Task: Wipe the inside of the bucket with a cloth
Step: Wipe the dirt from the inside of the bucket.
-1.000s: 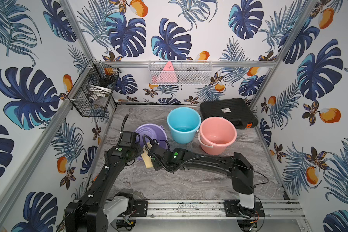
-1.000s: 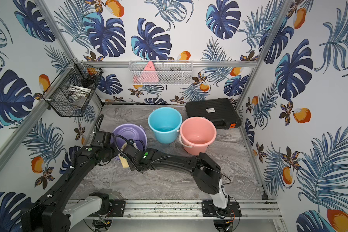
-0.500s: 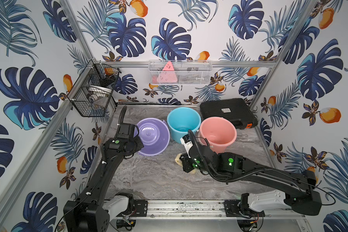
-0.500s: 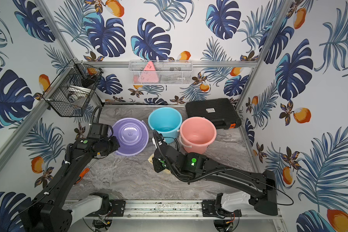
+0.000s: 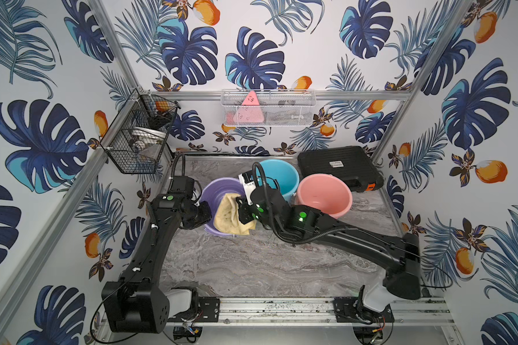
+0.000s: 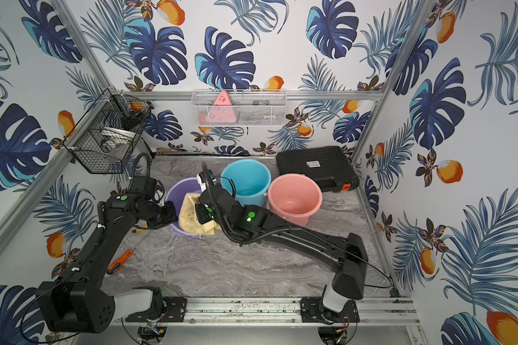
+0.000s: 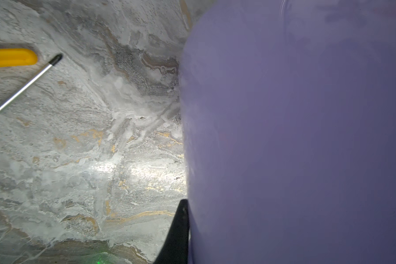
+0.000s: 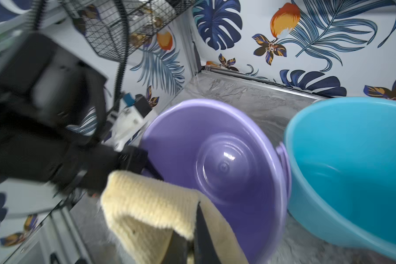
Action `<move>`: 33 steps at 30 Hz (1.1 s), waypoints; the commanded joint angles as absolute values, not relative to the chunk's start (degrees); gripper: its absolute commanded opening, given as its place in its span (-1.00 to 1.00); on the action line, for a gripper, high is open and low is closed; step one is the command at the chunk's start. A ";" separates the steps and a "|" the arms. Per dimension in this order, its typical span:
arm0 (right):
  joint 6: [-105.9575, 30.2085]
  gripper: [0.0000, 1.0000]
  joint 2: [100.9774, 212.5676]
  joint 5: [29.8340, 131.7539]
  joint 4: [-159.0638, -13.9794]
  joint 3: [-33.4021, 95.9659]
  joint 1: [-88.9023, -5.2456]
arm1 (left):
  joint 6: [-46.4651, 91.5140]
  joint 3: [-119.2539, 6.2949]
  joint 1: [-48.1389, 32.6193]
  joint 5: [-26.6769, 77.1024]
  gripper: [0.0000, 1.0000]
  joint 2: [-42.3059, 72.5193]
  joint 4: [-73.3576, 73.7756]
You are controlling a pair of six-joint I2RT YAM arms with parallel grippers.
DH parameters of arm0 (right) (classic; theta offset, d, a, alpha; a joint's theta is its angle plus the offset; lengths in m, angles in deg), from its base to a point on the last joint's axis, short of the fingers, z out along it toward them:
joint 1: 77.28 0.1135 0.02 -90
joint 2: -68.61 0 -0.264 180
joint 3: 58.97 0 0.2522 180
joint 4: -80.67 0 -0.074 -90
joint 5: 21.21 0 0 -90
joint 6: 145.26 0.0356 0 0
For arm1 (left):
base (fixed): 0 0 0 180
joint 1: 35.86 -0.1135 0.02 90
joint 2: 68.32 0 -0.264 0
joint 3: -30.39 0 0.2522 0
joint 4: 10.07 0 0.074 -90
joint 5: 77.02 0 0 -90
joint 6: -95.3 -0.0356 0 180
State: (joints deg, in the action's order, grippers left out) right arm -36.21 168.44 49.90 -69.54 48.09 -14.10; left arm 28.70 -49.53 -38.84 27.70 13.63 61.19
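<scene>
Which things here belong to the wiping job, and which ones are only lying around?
In use:
purple bucket, tilted, left gripper on its rim
cloth, in right gripper at the bucket's mouth

Lying about:
blue bucket
pink bucket
black case
screwdriver
wire basket
white rack

We've got two matte-black arms, left arm [image 5: 159, 239] and right arm [image 5: 356, 239]: boxy shoulder housings, tapered links. Pale grey base joints [image 5: 178, 298] on black plates, bolted to a silver slotted rail [image 5: 281, 307]. Green status LEDs [image 5: 303, 214] lit on both. White labelled camera block [image 5: 246, 184] on the right wrist. Black cable [image 5: 153, 227] white-clipped along the left arm; ribbed conduit loops off each wrist.
</scene>
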 commanded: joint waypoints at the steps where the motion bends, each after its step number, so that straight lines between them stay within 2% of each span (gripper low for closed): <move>1: -36.98 -1.00 174.45 54.92 -74.10 52.10 -16.37 | 26.24 -49.87 -39.02 31.52 -1.00 14.54 60.89; 9: -36.81 -1.00 186.73 60.48 -79.07 54.01 -17.74 | 25.61 -47.89 -39.02 31.11 -1.00 15.56 60.62; 22: -36.16 -1.00 198.03 61.11 -82.60 57.69 -17.01 | 25.50 -45.73 -39.02 32.41 -1.00 17.20 59.25; 29: -34.21 -1.00 200.99 73.83 -84.03 58.95 -16.97 | 26.21 -45.32 -39.02 32.10 -1.00 18.17 58.21; 33: -31.74 -1.00 201.05 75.07 -88.44 56.15 -17.04 | 26.82 -44.95 -39.02 30.19 -1.00 17.65 57.66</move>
